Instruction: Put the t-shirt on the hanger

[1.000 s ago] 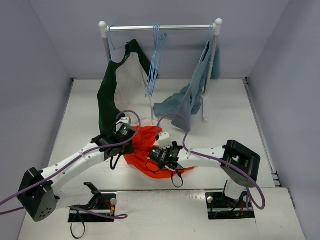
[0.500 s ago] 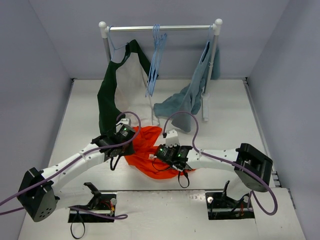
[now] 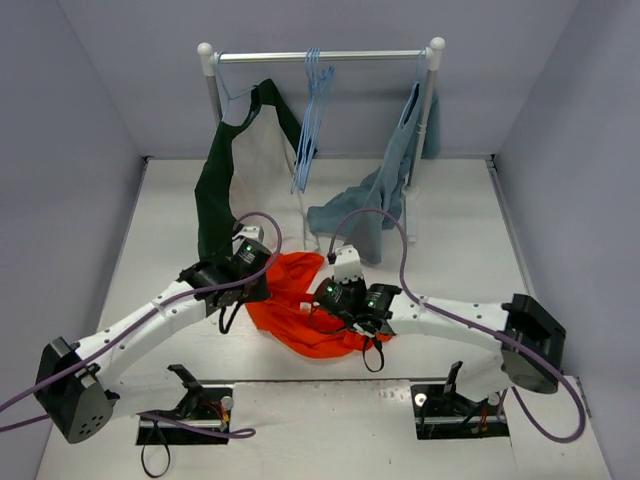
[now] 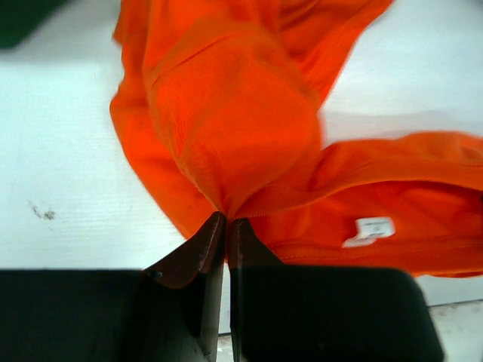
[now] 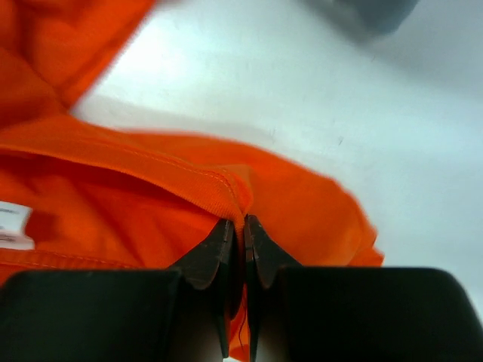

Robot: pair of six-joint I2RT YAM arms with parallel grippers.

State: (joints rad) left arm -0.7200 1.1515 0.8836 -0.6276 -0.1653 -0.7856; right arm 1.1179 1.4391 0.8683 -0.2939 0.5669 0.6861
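The orange t-shirt [image 3: 300, 305] lies crumpled on the white table between both arms. My left gripper [image 3: 262, 278] is shut on a fold of its fabric [image 4: 226, 151] at the shirt's left side. My right gripper [image 3: 322, 300] is shut on the stitched edge [image 5: 204, 181] of the t-shirt, near a white label [image 4: 366, 230]. Pale-blue hangers [image 3: 310, 120] hang on the rack's rail at the back, well apart from both grippers.
A white clothes rack [image 3: 320, 57] stands at the back. A dark green-and-white garment [image 3: 225, 180] hangs from its left end and a grey-blue garment [image 3: 375, 200] droops from the right end onto the table. Grey walls enclose the table.
The right gripper has moved right and slightly back over the t-shirt and is shut on its stitched edge. The left gripper stays shut on the shirt and has shifted slightly back.
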